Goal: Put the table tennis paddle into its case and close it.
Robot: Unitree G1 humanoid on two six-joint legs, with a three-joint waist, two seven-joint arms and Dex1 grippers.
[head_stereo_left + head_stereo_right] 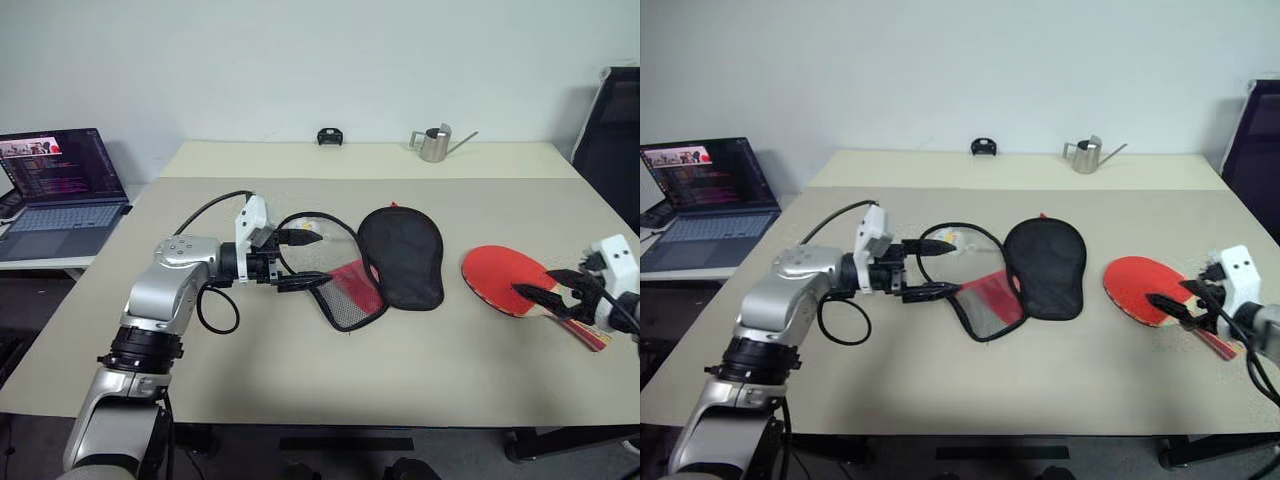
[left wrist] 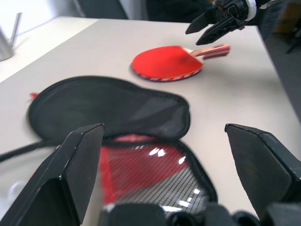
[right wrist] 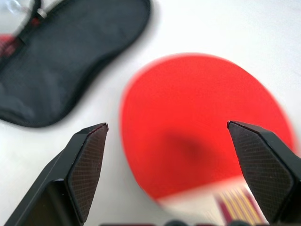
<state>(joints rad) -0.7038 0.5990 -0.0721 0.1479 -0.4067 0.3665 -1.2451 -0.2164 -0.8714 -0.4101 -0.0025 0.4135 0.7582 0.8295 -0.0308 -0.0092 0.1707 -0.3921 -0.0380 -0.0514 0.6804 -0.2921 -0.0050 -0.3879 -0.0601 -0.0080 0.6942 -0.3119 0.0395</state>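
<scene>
Across a broad beige table (image 1: pixel 300 390) that fills the space before me, set against a plain pale wall, everything of mine is laid out. At the far edge stand one small metal watering can (image 1: pixel 434 143) and one small black object (image 1: pixel 330 136) that I cannot identify. Off my left side, on a separate lower surface, sits one open laptop (image 1: pixel 62 190) with its screen lit. At the far right a dark chair (image 1: pixel 612 140) edges in.

On the table I count one case (image 1: pixel 402 255) and one table tennis paddle (image 1: pixel 505 281). The case lies near the middle, opened out: its black half is spread flat, and its red half with the mesh pocket folds toward my left side. A black cable loops on the table just beside it. The paddle lies well apart from the case, toward my right, red face up, handle pointing to the near right edge.

I have two arms in sight. My left gripper (image 1: pixel 300 260) points sideways at the mesh edge of the case, fingers spread wide with nothing between them. My right gripper (image 1: pixel 552 288) hovers over the paddle where the blade meets the handle, fingers also spread wide and empty.
</scene>
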